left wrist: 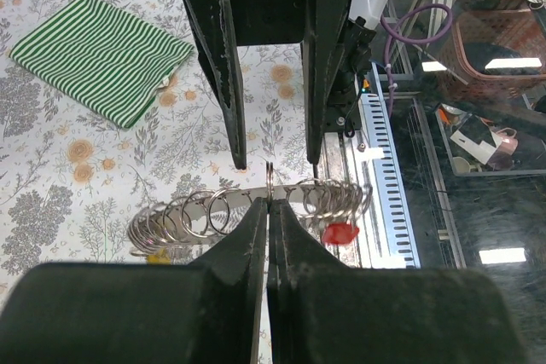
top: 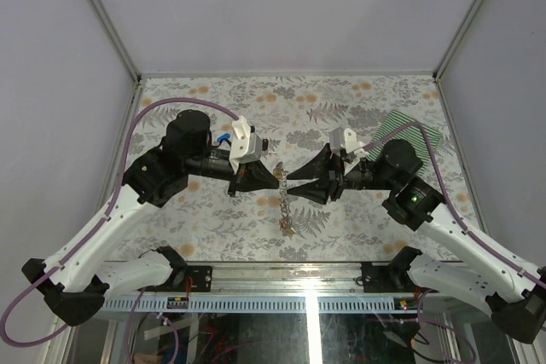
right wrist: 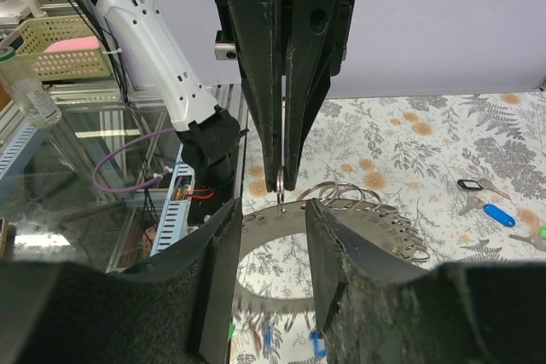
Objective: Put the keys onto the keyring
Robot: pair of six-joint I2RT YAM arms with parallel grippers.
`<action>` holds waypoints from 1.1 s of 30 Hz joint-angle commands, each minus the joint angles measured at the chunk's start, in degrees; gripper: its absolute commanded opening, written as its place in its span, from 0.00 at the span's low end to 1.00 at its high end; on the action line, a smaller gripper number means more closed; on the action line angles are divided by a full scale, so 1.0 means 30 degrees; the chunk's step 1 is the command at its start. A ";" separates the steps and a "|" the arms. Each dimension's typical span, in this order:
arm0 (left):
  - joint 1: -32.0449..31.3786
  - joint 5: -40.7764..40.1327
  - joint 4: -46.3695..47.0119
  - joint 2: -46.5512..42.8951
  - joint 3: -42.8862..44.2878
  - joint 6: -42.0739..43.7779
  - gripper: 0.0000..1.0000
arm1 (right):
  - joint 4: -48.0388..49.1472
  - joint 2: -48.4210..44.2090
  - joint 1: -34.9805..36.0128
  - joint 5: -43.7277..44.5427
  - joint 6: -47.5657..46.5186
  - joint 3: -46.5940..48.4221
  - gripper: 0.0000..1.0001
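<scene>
left gripper [left wrist: 267, 204] clamped on a small split ring [left wrist: 269, 178], keyring [right wrist: 388, 229] hanging from it, right gripper [right wrist: 271, 208] fingers apart

Table [top: 213, 219] under floral print: grey ferns, orange blooms. Pale lilac walls [top: 290, 6] on three sides, metal corner posts [top: 102, 19]. Green striped cloth [top: 426, 138] folded, beyond the right gripper [top: 292, 185], rightward. Dark glossy panel [left wrist: 478, 210] reflects bright lights.
</scene>
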 commanded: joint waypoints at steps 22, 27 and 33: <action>-0.0221 -0.1146 0.2408 -0.1035 -0.0184 -0.1183 0.26 | -0.1109 0.0235 0.0819 0.1716 -0.1440 0.2068 0.00; -0.0207 -0.2495 0.4697 -0.2246 -0.1608 -0.2499 0.32 | -0.5779 0.0939 0.0815 0.2524 -0.3502 0.4492 0.00; -0.0243 -0.3665 0.7398 -0.2713 -0.3201 -0.4196 0.32 | -1.1840 0.2300 0.0798 0.3753 -0.6189 0.7938 0.00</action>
